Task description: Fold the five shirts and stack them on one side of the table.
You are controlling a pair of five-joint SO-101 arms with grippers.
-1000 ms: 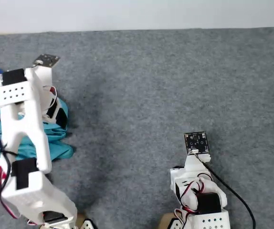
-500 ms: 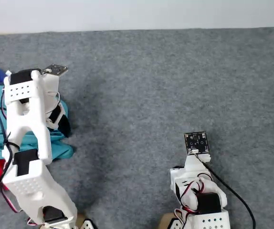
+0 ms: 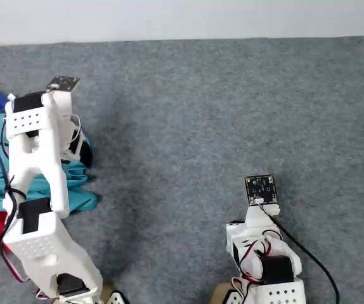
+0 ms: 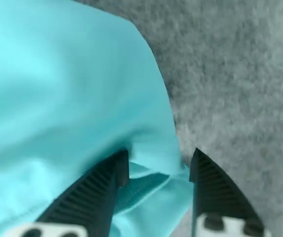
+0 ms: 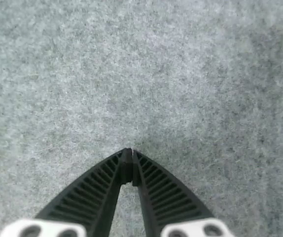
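Your left pincer point(image 4: 159, 157) is hanging spread wide, and the teal shirt point(image 4: 67, 98) is lying right beneath it, its edge bunching up between the two fingers. Your right pincer point(image 5: 132, 155) is sitting with tips pressed together just above the grey mat point(image 5: 141, 59), well apart from that shirt.
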